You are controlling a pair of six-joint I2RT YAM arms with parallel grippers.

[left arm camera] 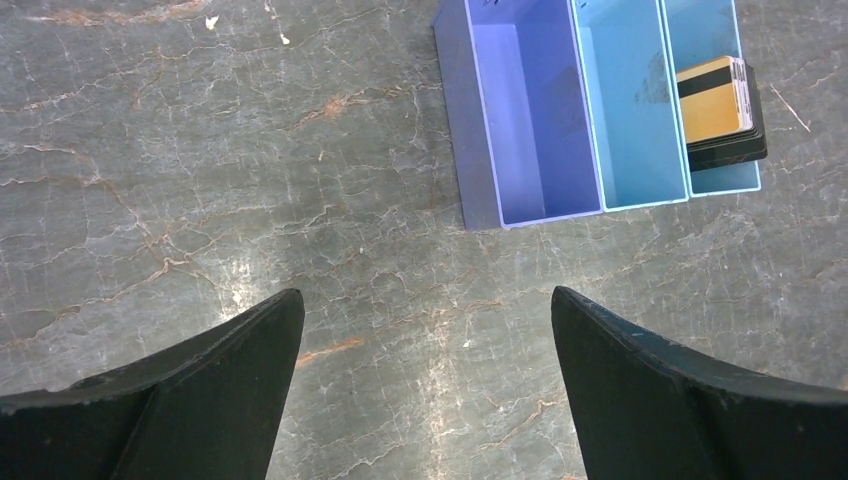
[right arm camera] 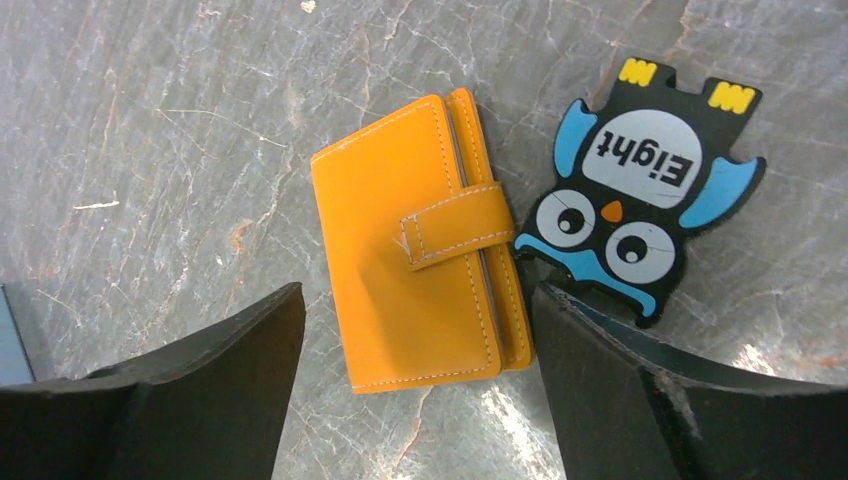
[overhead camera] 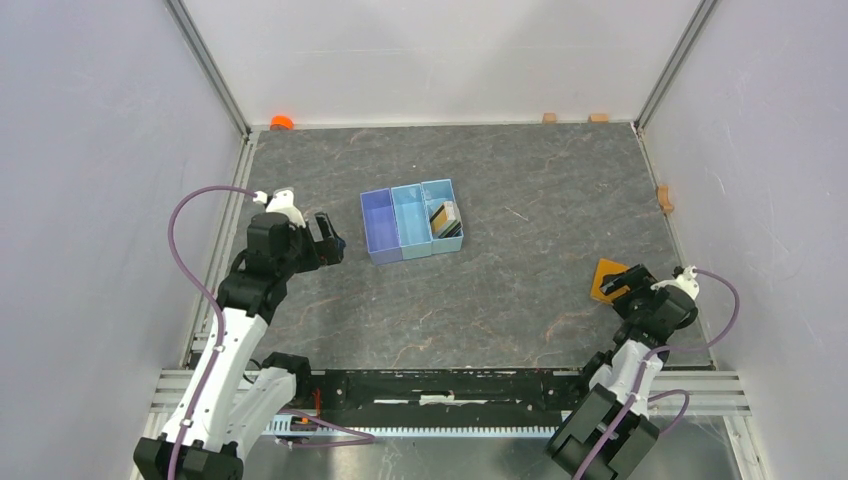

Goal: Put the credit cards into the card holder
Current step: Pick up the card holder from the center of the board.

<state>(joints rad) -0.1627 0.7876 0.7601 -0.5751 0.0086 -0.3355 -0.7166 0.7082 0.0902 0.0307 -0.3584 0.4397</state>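
My right hand hangs spread over the closed orange leather card holder, counter's right edge; left hand released.

table: grey veined stone look, slight sheen | tray: smooth blue plastic | card holder: orange leather look, stitched | owl tag: smooth printed face
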